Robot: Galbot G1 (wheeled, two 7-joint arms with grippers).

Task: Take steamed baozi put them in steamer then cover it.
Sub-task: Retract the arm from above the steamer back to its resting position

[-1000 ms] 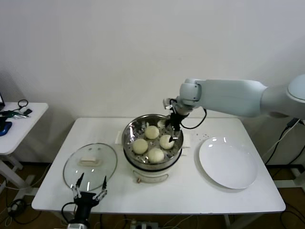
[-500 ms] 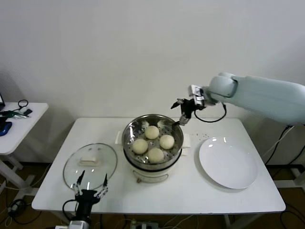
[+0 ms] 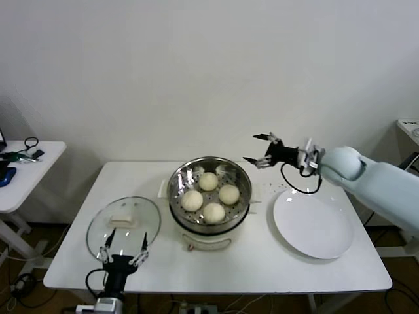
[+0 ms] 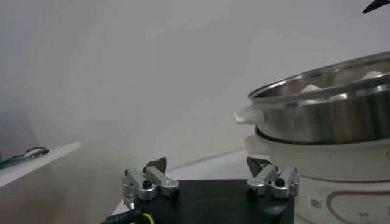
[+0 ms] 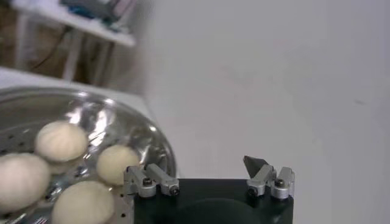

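Several cream-white steamed baozi (image 3: 208, 181) (image 5: 61, 140) lie on the perforated tray inside the shiny steel steamer (image 3: 177, 180) (image 4: 323, 115) at the table's middle. The cover (image 3: 124, 221), a clear glass lid with a cream bar handle, lies flat on the table left of the steamer. My right gripper (image 3: 253, 148) (image 5: 201, 167) hangs open and empty in the air just beyond the steamer's far right rim. My left gripper (image 3: 127, 239) (image 4: 207, 164) stands open and empty at the table's front edge, by the cover's near rim.
A large white plate (image 3: 314, 222) lies bare at the right of the table. A small side table (image 3: 33, 157) with cables and a blue object stands off to the left. A white wall runs close behind the table.
My right gripper has lifted out of the steamer and swung right, past its rim, empty. The baozi it hovered over stays in the tray. The left gripper has barely shifted.
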